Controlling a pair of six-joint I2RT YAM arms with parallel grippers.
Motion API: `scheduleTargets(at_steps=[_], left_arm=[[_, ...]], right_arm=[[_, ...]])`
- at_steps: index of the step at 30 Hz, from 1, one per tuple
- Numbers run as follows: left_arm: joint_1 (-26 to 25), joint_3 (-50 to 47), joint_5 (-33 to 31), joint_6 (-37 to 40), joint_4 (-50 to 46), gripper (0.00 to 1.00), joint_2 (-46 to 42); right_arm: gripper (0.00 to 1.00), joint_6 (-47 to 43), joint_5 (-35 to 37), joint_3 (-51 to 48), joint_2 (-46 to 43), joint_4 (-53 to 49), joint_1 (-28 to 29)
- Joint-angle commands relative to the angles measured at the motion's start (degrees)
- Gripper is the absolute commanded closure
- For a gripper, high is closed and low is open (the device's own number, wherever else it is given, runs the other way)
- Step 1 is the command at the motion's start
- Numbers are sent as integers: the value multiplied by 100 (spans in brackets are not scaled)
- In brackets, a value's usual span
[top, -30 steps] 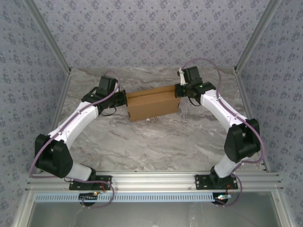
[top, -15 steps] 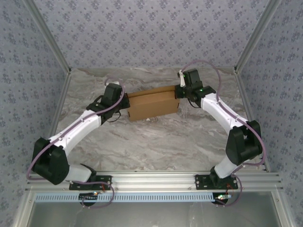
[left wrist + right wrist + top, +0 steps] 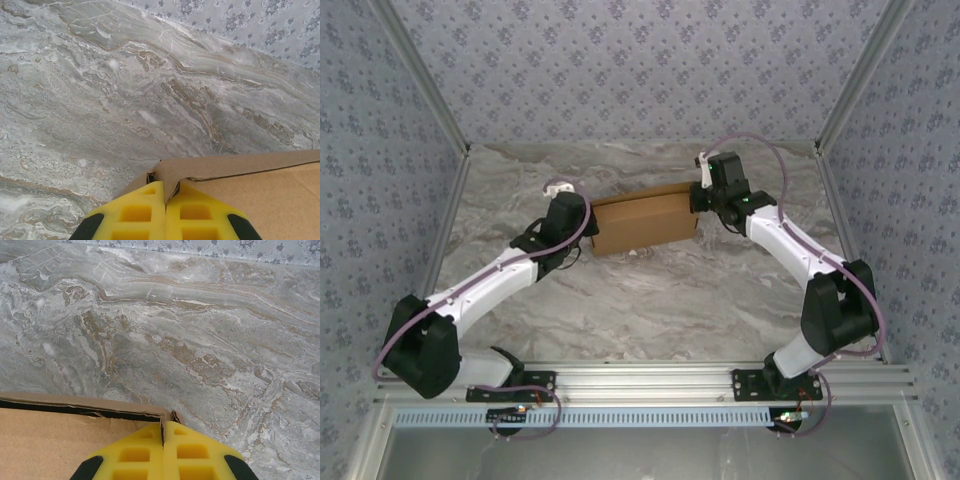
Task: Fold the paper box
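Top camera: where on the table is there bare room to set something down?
Widest bare grey marble table: the near stretch between left arm and right arm, before the brown cardboard paper box. A narrower strip lies between box and patterned back wall. Crowded: both box ends, at the left end effector and right end effector.

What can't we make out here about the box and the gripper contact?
- Left wrist: the left gripper covers the paper box corner, so whether it pinches or just presses is unclear. The frame's right and bottom edges cut the box off.
- Right wrist: the right gripper covers the other corner. The slit along the box's far edge is too dark to see inside.
- Top external: both wrists hide the contact points.
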Motion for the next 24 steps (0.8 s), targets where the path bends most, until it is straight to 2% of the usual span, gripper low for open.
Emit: scheduleTargets(at_steps=[1,10,16,24], left_arm=[[-174,-429,214,166,-265,100,153],[-256,-723,191,318,100,92,64],[-254,-605,224,466,26,85,-215],[-256,-611,406,516,-216,69,-690]], right_arm=[[98,-423,-52,-335,151,-760,99],[98,-512,-9,-991,52,-93,191],[99,-530,326,-1112,-128,77,373],[99,-321,654,-1165,-173,134,549]])
